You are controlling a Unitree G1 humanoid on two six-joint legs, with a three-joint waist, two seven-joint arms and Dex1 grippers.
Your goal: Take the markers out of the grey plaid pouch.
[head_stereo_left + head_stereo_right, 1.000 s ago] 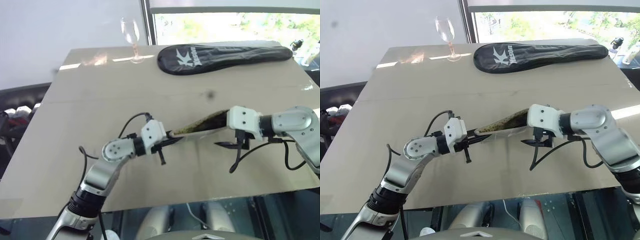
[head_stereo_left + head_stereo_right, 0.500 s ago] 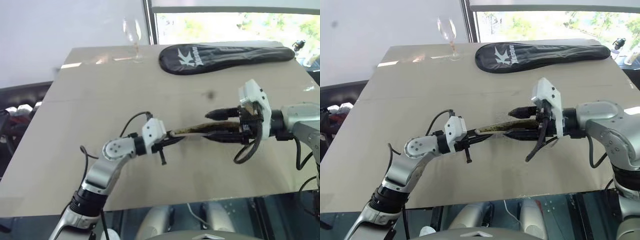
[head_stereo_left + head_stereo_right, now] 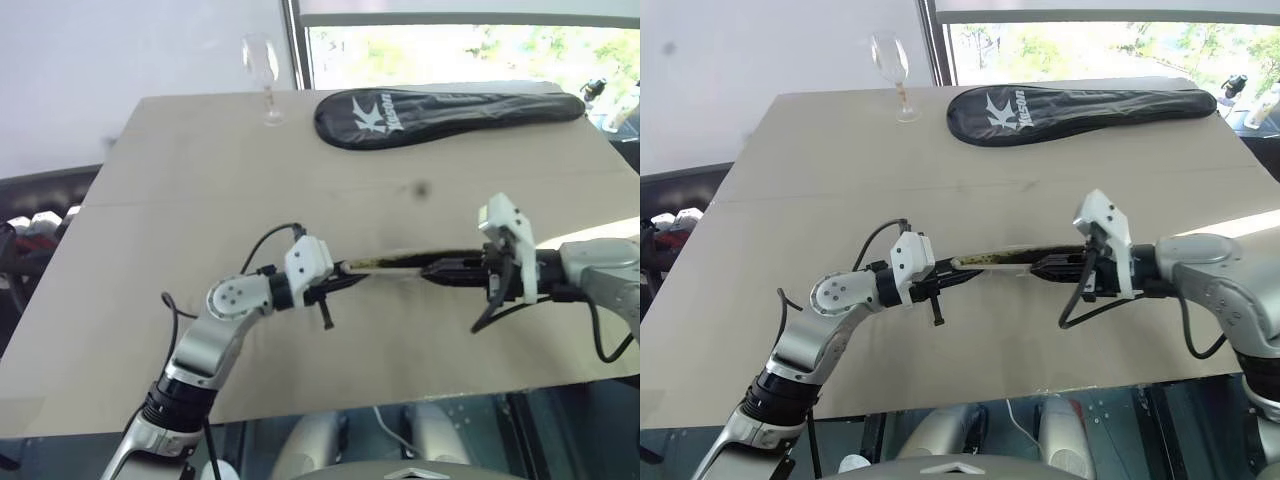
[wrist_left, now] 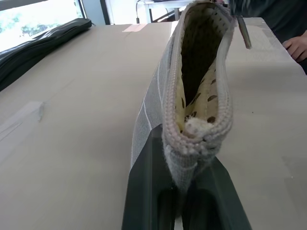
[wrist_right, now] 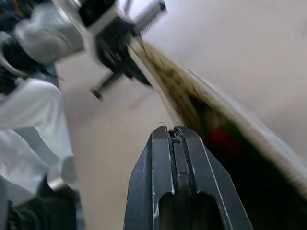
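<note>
**Inspector:** State of the grippers and the pouch at inspection?

**Operator:** I had the small flat grey plaid fabric pouch (image 3: 1005, 259) held clear of the pale wooden table (image 3: 820, 180), near its six o'clock edge. The left gripper (image 4: 184, 179) was clamped on one end seam, mouth open, showing spotted yellowish lining. The right gripper (image 3: 1042, 268) sat at the pouch's three o'clock end with its two black fingers (image 5: 175, 158) pressed fully together. I could not tell whether they had pinched anything; in the right wrist view nothing showed between them.

**Inspector:** And the markers?

**Operator:** A red blur inside the pouch (image 5: 223, 139), probably the red-capped one. The green one I could not make out.

**Inspector:** Risks noted?

**Operator:** In my judgement, closed fingers pushed in could catch the lining and drag the pouch from the left grip. Tilting it could spill the markers onto the table. The long black racket cover (image 3: 1080, 103) and the clear wine glass (image 3: 892, 75), at twelve o'clock, stood well apart.
</note>
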